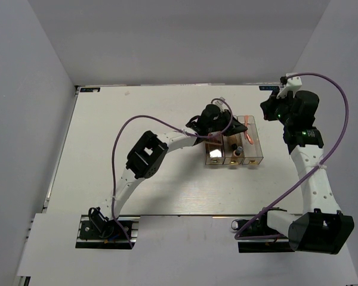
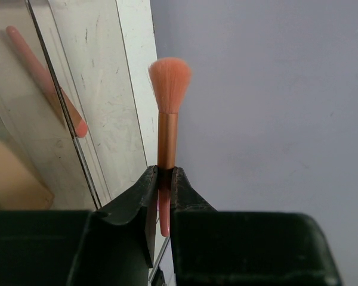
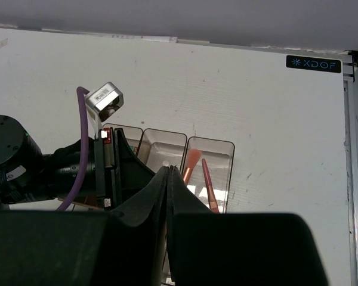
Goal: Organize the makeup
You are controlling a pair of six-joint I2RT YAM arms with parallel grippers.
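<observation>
White table [image 1: 137,179] fills the top view. On it, a bit to the right of the middle, sits the clear box [image 1: 258,149] with three slots side by side.

Left gripper [image 2: 163,174] is over the far end of the box. It is squeezed tight on a pink brush [image 2: 168,128], pinching the low part of the handle. Right gripper [image 3: 169,173] is well apart, at about 2 o'clock from the box in the top view. Its two fingers are pressed together with nothing between them. So the left arm is the near one, and it has the brush.

In the left wrist view the brush is long and thin and stands straight out from the fingers. Its fluffy end points to 12 o'clock, away from the gripper, and its bottom end pokes out at 6 o'clock.

From the right wrist view the fluffy end shows at the far end of the slot on the right. A pink stick [image 3: 207,182] lies in that slot, just beside the brush, running the long way from 12 to 6 o'clock. I cannot tell if the brush is touching the box.

I think the brush must tip to lie the same long way as the slot, then go down next to the stick.
</observation>
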